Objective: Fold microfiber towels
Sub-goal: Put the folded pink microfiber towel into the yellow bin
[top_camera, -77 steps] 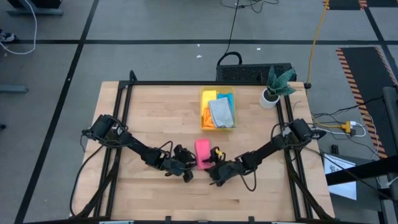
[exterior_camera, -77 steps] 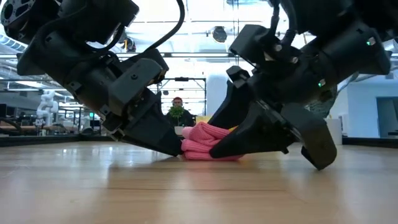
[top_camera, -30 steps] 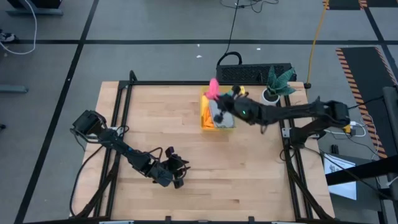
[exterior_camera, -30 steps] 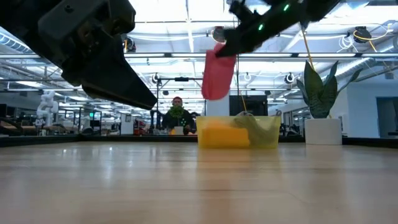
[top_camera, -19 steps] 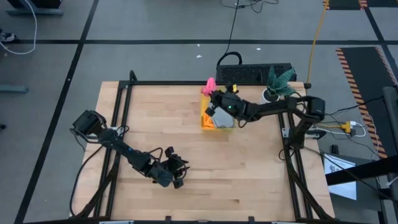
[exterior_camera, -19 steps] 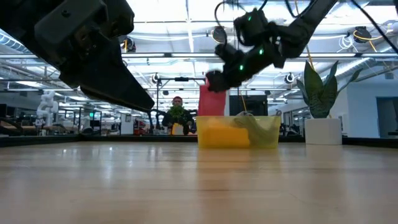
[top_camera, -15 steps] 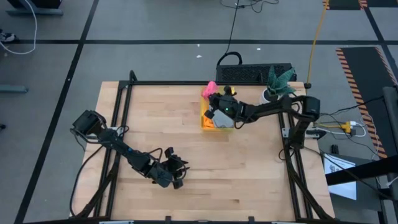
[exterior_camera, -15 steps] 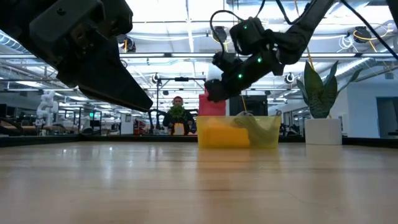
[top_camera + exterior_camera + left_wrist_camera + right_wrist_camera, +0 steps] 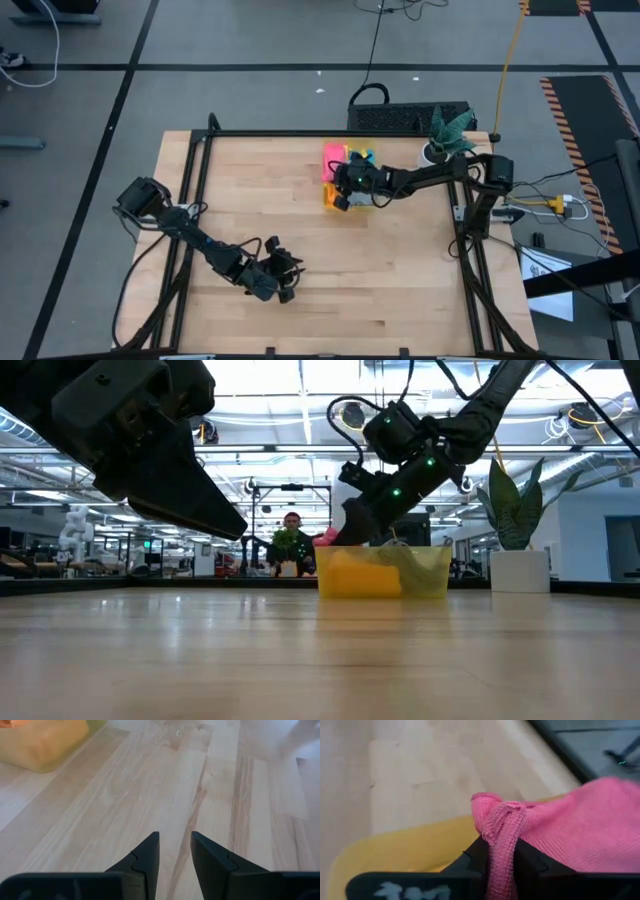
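Right gripper (image 9: pixel 501 865) grasping pink towel (image 9: pixel 560 832) over yellow bin (image 9: pixel 333 195), left gripper (image 9: pixel 175 855) parted, empty.

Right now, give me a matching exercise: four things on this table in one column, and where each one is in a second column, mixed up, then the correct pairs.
Things:
1. pink towel
2. yellow bin
3. plant
4. left gripper

Places:
A. at the far right corner of the table
B. just left of the table's centre, clear of the bin, holding nothing
C. on the bin's far left corner, between the jaws of the right gripper
D. at the middle of the table's far side, with towels in it

Pairs: 1-C, 2-D, 3-A, 4-B
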Controlling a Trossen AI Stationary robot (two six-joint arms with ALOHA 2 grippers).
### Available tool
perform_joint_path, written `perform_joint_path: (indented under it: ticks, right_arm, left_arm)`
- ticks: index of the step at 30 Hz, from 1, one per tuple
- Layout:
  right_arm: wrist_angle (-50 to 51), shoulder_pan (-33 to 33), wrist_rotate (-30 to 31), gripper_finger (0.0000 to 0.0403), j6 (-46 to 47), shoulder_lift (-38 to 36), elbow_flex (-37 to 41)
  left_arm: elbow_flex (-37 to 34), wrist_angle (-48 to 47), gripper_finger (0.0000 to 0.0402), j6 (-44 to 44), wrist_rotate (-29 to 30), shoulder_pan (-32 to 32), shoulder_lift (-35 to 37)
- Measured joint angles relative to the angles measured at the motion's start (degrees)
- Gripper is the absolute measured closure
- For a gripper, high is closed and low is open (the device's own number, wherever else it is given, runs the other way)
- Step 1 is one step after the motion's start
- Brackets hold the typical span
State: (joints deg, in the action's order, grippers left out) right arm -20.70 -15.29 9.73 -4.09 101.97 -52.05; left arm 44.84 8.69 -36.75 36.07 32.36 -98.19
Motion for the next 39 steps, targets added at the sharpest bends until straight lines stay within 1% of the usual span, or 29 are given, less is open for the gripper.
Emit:
perform_joint_path:
  ticks: [2, 6, 10, 11, 14, 17, 19, 21, 23, 26, 28, 30, 33, 35, 36, 39]
  right_arm:
    - [1.9, -0.1, -2.3, 0.0340, -0.1, -0.3, 0.0]
    - [6.3, -0.7, -4.1, 0.0297, -0.1, -2.6, 0.0]
    - [12.1, -0.9, -4.3, 0.0254, 0.4, -7.7, 0.0]
    - [13.7, -0.9, -5.3, 0.0246, 0.4, -9.3, 0.0]
    - [16.4, -0.7, -9.6, 0.0229, 2.0, -14.1, 0.0]
    - [14.0, -0.7, -9.7, 0.0226, 5.7, -17.5, 0.0]
    - [10.5, -1.3, -9.6, 0.0236, 7.2, -18.2, 0.0]
    - [7.4, -2.3, -9.6, 0.0258, 8.0, -17.8, 0.0]
    - [4.3, -3.8, -9.6, 0.0290, 8.0, -16.2, 0.0]
    - [-0.7, -7.0, -9.6, 0.0348, 9.5, -12.6, 0.0]
    - [-3.2, -9.0, -10.9, 0.0385, 10.2, -10.0, 0.0]
    - [-4.0, -10.9, -16.0, 0.0395, 11.0, -7.3, -0.1]
    - [-4.0, -12.3, -27.1, 0.0389, 12.6, -3.7, -0.5]
    - [-4.3, -12.4, -32.4, 0.0391, 12.5, -1.6, -0.5]
    - [-4.3, -12.4, -34.1, 0.0394, 12.5, -0.6, -0.5]
    - [-4.2, -12.4, -35.3, 0.0401, 12.0, 1.7, -0.5]
  left_arm:
    - [0.0, 0.0, 0.0289, 0.0, 0.0, 0.0, 0.0]
    - [0.0, 0.0, 0.0289, 0.0, 0.0, 0.0, 0.0]
    - [0.0, 0.0, 0.0289, 0.0, 0.0, 0.0, 0.0]
    - [0.0, 0.0, 0.0289, 0.0, 0.0, 0.0, 0.0]
    - [0.0, 0.0, 0.0289, 0.0, 0.0, 0.0, 0.0]
    - [0.0, 0.0, 0.0289, 0.0, 0.0, 0.0, 0.0]
    - [0.0, 0.2, 0.0289, 0.0, 0.0, -0.1, 0.0]
    - [0.0, 0.4, 0.0289, 0.0, 0.0, -0.1, 0.0]
    - [0.0, 0.4, 0.0289, 0.0, 0.0, -0.2, 0.0]
    - [0.0, 0.5, 0.0289, 0.1, 0.0, -0.7, -0.1]
    - [0.0, 0.4, 0.0289, 0.1, 0.0, -1.0, -0.1]
    - [0.0, 0.4, 0.0289, 0.0, 0.0, -1.4, -0.1]
    - [0.0, 0.4, 0.0289, 0.1, 0.0, -1.5, -0.1]
    - [0.0, 0.4, 0.0289, 0.3, 0.0, -1.5, -0.1]
    - [0.0, 0.3, 0.0289, 0.4, 0.0, -1.5, -0.1]
    - [0.0, 0.1, 0.0289, 0.3, 0.0, -1.5, -0.1]
